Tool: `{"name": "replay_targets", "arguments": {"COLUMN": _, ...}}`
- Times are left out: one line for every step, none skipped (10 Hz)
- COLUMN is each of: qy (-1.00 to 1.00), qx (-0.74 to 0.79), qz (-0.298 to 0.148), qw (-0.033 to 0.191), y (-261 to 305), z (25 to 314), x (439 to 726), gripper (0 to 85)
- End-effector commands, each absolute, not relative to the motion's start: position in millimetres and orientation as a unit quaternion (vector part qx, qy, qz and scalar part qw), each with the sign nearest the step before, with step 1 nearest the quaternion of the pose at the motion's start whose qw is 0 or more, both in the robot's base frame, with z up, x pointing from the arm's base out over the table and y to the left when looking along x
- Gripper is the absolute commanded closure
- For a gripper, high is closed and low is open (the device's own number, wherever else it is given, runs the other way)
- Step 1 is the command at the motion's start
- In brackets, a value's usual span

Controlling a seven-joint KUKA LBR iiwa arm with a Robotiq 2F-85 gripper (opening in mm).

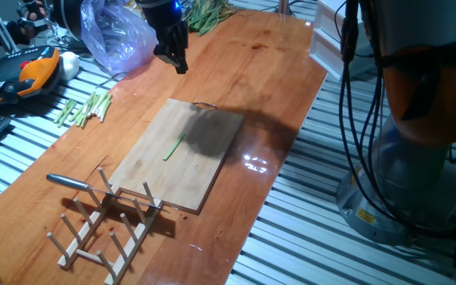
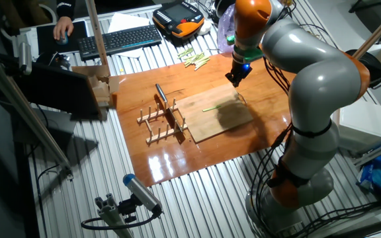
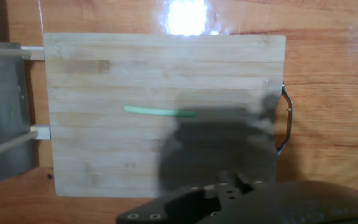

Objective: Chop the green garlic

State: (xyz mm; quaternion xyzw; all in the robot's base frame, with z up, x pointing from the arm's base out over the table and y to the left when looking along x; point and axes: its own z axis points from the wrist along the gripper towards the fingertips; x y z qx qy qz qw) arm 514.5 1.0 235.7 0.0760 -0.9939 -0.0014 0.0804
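The green garlic is one thin bright green stalk lying near the middle of the wooden cutting board. It also shows in the other fixed view and in the hand view, where the board fills most of the frame. My gripper hangs high above the board, well clear of the stalk. Its fingers taper together and hold nothing. It also shows in the other fixed view. In the hand view only its dark body shows at the bottom edge.
A knife lies on a wooden peg rack at the board's near end. Pale green stalk sections lie left of the board. A plastic bag, leafy stalks and an orange pendant sit farther back.
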Motion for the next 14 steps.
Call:
{"name": "replay_targets", "arguments": {"qy": -0.994, "qx": 0.076, "qz": -0.002, "qw": 0.082, "y": 0.9, "z": 235.8, "x": 514.6, "gripper": 85.0}}
{"name": "replay_targets", "arguments": {"qy": -0.993, "qx": 0.088, "qz": -0.003, "qw": 0.083, "y": 1.0, "z": 235.7, "x": 514.5, "gripper": 85.0}}
{"name": "replay_targets", "arguments": {"qy": -0.992, "qx": 0.092, "qz": -0.004, "qw": 0.083, "y": 1.1, "z": 235.7, "x": 514.5, "gripper": 85.0}}
{"name": "replay_targets", "arguments": {"qy": -0.992, "qx": 0.092, "qz": -0.004, "qw": 0.082, "y": 1.1, "z": 235.7, "x": 514.5, "gripper": 85.0}}
{"name": "replay_targets", "arguments": {"qy": -0.993, "qx": 0.082, "qz": -0.003, "qw": 0.080, "y": 1.1, "z": 235.7, "x": 514.5, "gripper": 85.0}}
{"name": "replay_targets", "arguments": {"qy": -0.995, "qx": 0.057, "qz": 0.000, "qw": 0.077, "y": 1.1, "z": 235.7, "x": 514.5, "gripper": 85.0}}
{"name": "replay_targets", "arguments": {"qy": -0.997, "qx": 0.032, "qz": -0.027, "qw": 0.060, "y": 1.1, "z": 235.7, "x": 514.5, "gripper": 85.0}}
{"name": "replay_targets", "arguments": {"qy": -0.999, "qx": 0.017, "qz": -0.023, "qw": 0.044, "y": 1.1, "z": 235.7, "x": 514.5, "gripper": 85.0}}
{"name": "replay_targets", "arguments": {"qy": -0.999, "qx": 0.016, "qz": -0.001, "qw": 0.035, "y": 1.1, "z": 235.7, "x": 514.5, "gripper": 85.0}}
{"name": "replay_targets", "arguments": {"qy": -0.999, "qx": 0.017, "qz": -0.009, "qw": 0.034, "y": 1.1, "z": 235.7, "x": 514.5, "gripper": 85.0}}
{"name": "replay_targets", "arguments": {"qy": -0.999, "qx": 0.021, "qz": -0.032, "qw": 0.039, "y": 1.1, "z": 235.7, "x": 514.5, "gripper": 85.0}}
{"name": "replay_targets", "arguments": {"qy": -0.997, "qx": 0.022, "qz": -0.051, "qw": 0.058, "y": 1.1, "z": 235.7, "x": 514.5, "gripper": 85.0}}
{"name": "replay_targets", "arguments": {"qy": -0.996, "qx": 0.029, "qz": -0.050, "qw": 0.066, "y": 1.1, "z": 235.7, "x": 514.5, "gripper": 85.0}}
{"name": "replay_targets", "arguments": {"qy": -0.999, "qx": 0.000, "qz": -0.026, "qw": 0.034, "y": 1.1, "z": 235.7, "x": 514.5, "gripper": 85.0}}
